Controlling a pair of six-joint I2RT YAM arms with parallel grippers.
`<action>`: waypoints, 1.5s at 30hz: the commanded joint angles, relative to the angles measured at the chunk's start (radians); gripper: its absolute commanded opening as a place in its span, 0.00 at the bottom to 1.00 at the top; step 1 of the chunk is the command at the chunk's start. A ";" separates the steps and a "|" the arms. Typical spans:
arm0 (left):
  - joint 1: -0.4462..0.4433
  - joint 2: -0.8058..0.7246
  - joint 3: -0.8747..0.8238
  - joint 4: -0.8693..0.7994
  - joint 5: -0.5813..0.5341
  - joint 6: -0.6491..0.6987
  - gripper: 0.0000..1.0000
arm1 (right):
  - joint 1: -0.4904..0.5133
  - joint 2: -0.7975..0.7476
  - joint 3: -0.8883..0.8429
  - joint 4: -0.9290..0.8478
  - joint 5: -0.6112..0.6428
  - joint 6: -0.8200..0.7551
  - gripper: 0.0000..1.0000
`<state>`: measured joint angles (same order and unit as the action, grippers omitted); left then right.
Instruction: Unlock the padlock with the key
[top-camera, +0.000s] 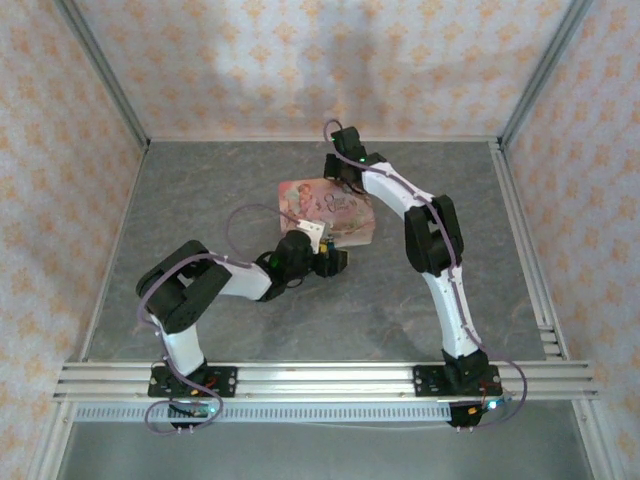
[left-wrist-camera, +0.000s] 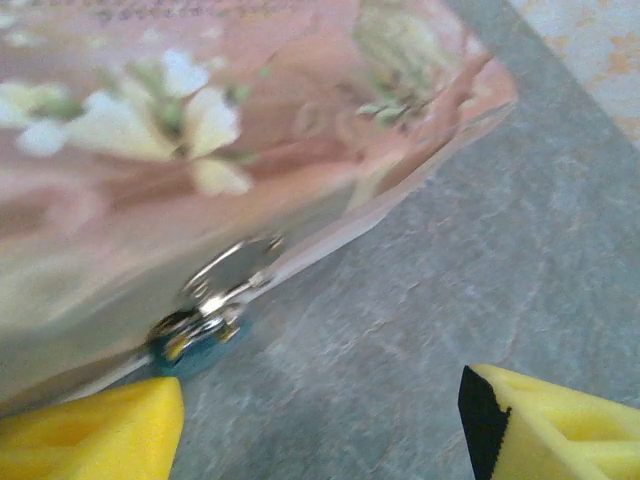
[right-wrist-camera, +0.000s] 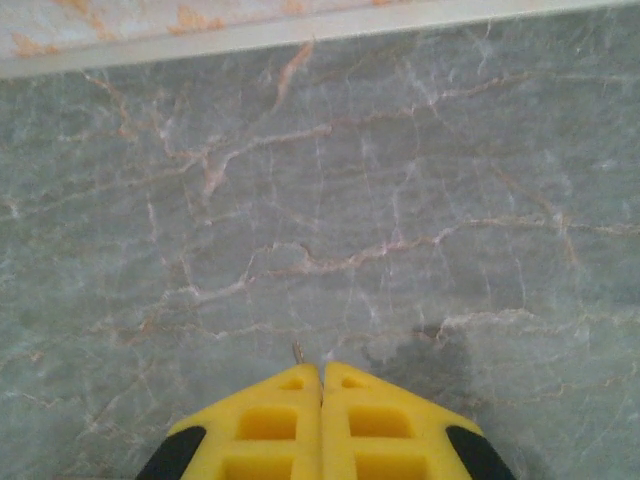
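The left gripper (left-wrist-camera: 322, 390) holds its yellow fingers (left-wrist-camera: 100, 430) spread along the bottom edge with nothing between them. It seems to be lining up on the padlock (left-wrist-camera: 195, 338), which hangs at lower left from the front of the pink box (left-wrist-camera: 300, 120). The right gripper (right-wrist-camera: 321, 368) is clenched over bare floor (right-wrist-camera: 400, 200). A sliver (right-wrist-camera: 297, 351) at its tip may be the key, but I can't tell.
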<state>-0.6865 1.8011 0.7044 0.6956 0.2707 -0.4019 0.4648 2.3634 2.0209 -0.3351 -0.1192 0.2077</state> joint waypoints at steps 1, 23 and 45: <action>0.013 0.026 0.039 0.066 0.049 0.021 0.71 | 0.012 -0.005 -0.054 0.006 -0.001 0.009 0.00; -0.019 -0.010 -0.019 -0.023 -0.300 -0.023 0.71 | 0.018 -0.035 -0.120 0.052 0.003 0.002 0.00; -0.010 0.123 0.178 -0.007 0.042 0.069 0.46 | 0.034 -0.040 -0.178 0.083 0.010 0.007 0.00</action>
<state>-0.7002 1.9030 0.8383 0.6697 0.2409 -0.3595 0.4847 2.3161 1.8896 -0.1410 -0.1104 0.2077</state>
